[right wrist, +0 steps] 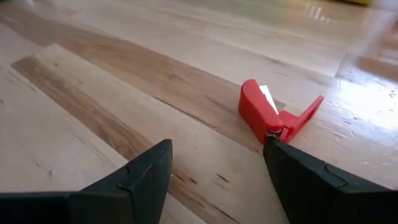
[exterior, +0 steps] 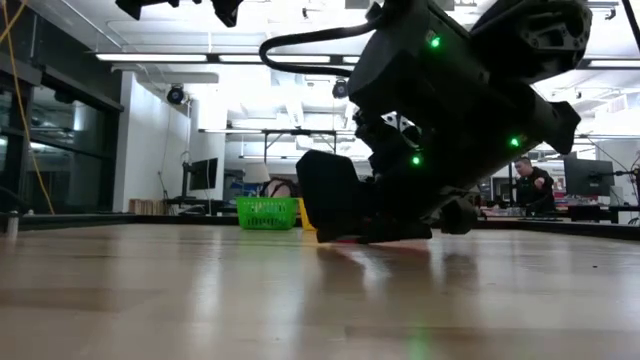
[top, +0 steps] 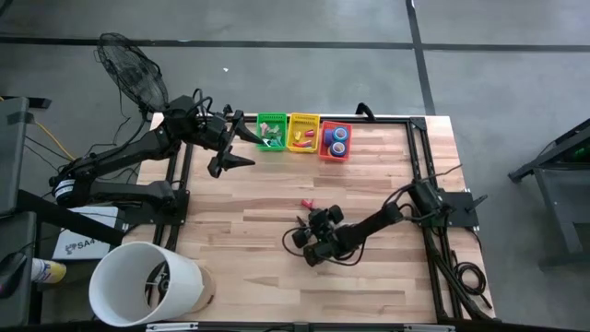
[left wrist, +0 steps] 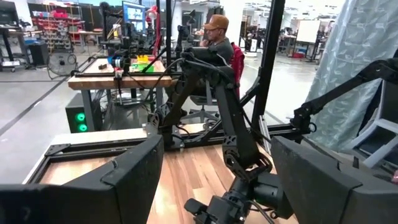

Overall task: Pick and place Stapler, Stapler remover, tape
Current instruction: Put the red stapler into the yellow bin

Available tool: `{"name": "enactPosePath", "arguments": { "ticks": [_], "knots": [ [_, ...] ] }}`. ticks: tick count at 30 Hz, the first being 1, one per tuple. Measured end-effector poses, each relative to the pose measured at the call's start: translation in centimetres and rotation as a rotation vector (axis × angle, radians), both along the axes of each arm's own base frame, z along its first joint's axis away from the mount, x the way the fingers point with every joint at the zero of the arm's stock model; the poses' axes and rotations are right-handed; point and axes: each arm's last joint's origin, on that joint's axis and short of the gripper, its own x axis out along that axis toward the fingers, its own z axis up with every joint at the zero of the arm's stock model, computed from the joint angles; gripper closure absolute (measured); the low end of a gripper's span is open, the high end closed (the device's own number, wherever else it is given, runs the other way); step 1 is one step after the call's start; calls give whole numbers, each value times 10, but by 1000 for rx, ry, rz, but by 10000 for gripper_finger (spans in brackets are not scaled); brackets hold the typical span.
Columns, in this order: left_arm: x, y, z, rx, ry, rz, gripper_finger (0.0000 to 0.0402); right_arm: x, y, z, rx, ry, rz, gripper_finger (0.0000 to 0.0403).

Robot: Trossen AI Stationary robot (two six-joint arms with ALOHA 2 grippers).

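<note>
On the left, the left gripper (top: 241,138) hangs in the air beside the green basket (top: 271,130), its dark angular fingers (left wrist: 134,180) spread wide and holding nothing. Along the far edge of the pale, streaky wooden table (top: 249,249) stand three small slotted plastic baskets in a row: green, then yellow (top: 302,132), then red (top: 336,140), the last holding ring-shaped tape rolls (top: 338,141) in blue and purple. Mid-table lies a little red stapler, hinged and splayed in a V, glossy plastic. The right gripper (right wrist: 214,165) sits low over the boards just short of it, fingers (right wrist: 134,177) apart, one tip touching its hinge. I can read no labels.
</note>
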Motion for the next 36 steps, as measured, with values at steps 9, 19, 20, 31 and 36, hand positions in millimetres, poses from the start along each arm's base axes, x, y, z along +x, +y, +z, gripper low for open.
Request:
{"name": "enactPosePath", "arguments": {
  "ticks": [9,19,20,31,36],
  "knots": [
    [0,0,0,18,-5,6,108,-11,15,2,73,-70,-124,155],
    [0,0,0,27,-8,6,108,-7,1,4,45,-10,-150,171],
    [0,0,0,26,-8,6,108,-6,-1,4,39,-2,-152,175],
    [0,0,0,29,-9,-4,108,-2,-19,4,7,48,-164,181],
    [0,0,0,41,-12,-3,108,-1,-19,4,7,70,-144,149]
  ]
}}
